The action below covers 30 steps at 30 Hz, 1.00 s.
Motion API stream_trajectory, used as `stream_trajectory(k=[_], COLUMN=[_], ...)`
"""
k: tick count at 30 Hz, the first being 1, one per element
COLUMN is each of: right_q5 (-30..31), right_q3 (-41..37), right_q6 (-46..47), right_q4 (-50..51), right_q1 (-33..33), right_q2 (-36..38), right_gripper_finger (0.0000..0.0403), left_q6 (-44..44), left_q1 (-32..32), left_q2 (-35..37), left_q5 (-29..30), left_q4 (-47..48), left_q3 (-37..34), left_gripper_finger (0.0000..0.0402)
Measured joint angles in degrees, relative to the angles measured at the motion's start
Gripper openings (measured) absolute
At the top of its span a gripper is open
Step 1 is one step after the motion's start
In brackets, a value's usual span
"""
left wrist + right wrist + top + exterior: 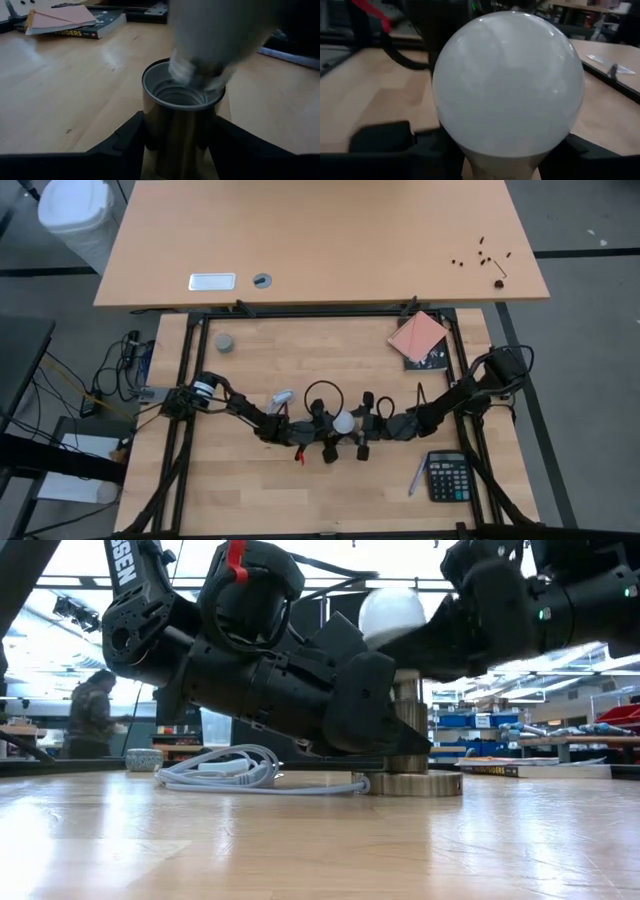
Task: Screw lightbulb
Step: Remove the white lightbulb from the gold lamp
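- The wooden table lies bare along its near edge; a calculator sits near the right corner.
- The left gripper clasps the socket's metal wall, shown by the left wrist view and the low view.
- The right gripper grips the lightbulb at mid-table, base entering the socket.
- The low view reads "SEN" on an arm.

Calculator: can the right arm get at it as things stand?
Probably not yet. The right gripper is closed around the lightbulb over the socket; the calculator lies unobstructed beside that arm.
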<state>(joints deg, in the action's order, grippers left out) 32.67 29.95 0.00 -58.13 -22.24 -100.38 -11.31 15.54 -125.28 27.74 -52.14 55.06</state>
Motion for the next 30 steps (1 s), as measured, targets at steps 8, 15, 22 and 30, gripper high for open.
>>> stream_trajectory(k=[8,15,22,30], right_q5=[-0.98,1.98,4.56,-6.99], right_q3=[-0.22,-0.22,-0.22,-0.22], right_q6=[-0.62,5.02,23.44,40.42], right_q4=[10.32,26.7,48.75,62.49], right_q1=[0.84,1.01,2.1,7.07], right_q2=[8.06,18.0,26.24,26.1], right_gripper_finger=[0.0207,0.0207,0.0208,0.0208], left_q6=[1.8,2.78,5.33,4.88], left_q1=[0.21,0.23,0.19,1.32], left_q2=[-0.04,-0.17,3.31,9.78], left_q5=[-0.37,5.58,6.92,6.63], left_q4=[-0.87,-0.81,3.04,13.05], left_q3=[-0.1,-0.15,-0.25,-0.2], left_gripper_finger=[0.0184,0.0219,0.0272,0.0273])
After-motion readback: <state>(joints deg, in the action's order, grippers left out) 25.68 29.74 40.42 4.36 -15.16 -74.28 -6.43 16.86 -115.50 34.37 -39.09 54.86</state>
